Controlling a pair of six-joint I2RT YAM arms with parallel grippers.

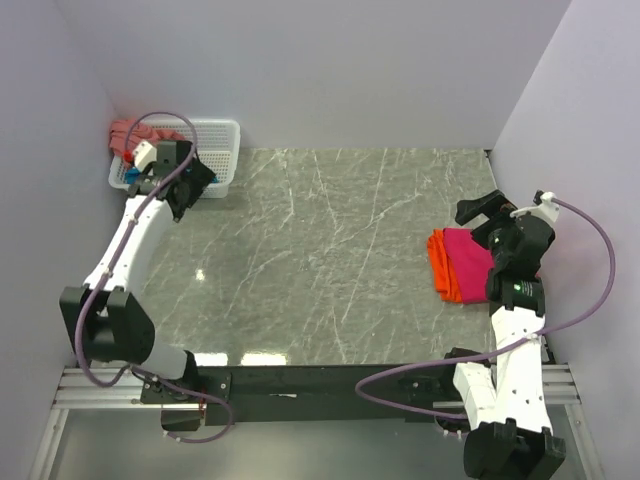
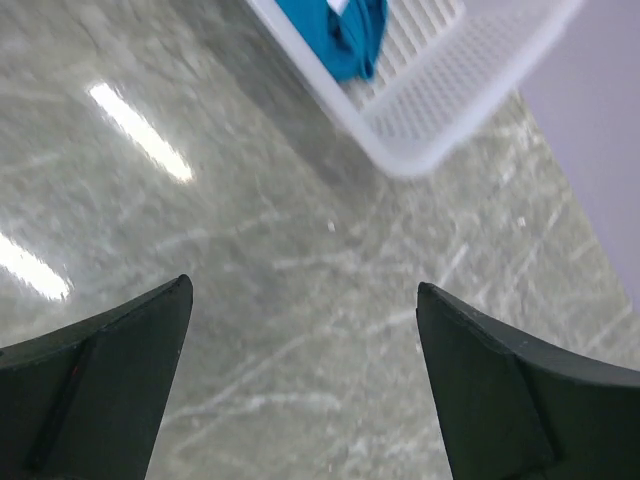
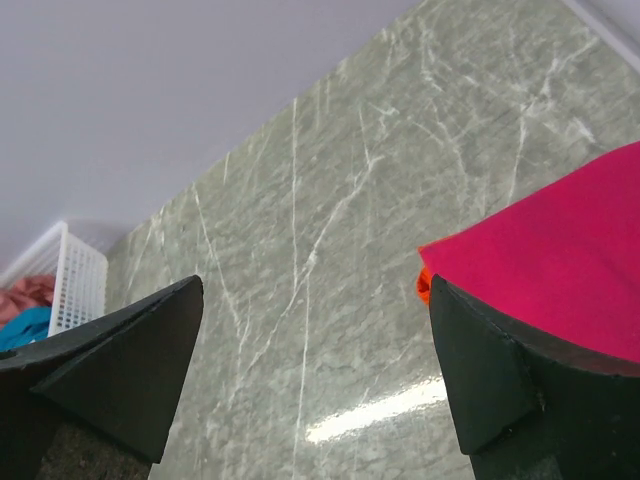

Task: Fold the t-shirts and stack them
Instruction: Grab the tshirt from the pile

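The left pincer (image 2: 302, 286) gapes wide and holds nothing above the surface (image 2: 300, 200). Ahead of it the teal t-shirt (image 2: 345, 35) lies bunched in the basket (image 2: 440, 110) beside the salmon t-shirt (image 1: 125, 133); its heading cannot be told. The right pincer (image 3: 315, 282) is equally wide and empty. Beside one of its fingers the folded magenta t-shirt (image 3: 560, 250) tops the orange t-shirt (image 1: 438, 265), long axis running near-to-far.

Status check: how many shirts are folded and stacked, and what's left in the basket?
Done: the magenta shirt lies folded on top of the orange shirt at the table's right side. In hand: nothing; the left pincer is open over the table near the basket, and the right pincer is open beside the stack. Left: the teal shirt and the salmon shirt lie bunched in the basket, unfolded.
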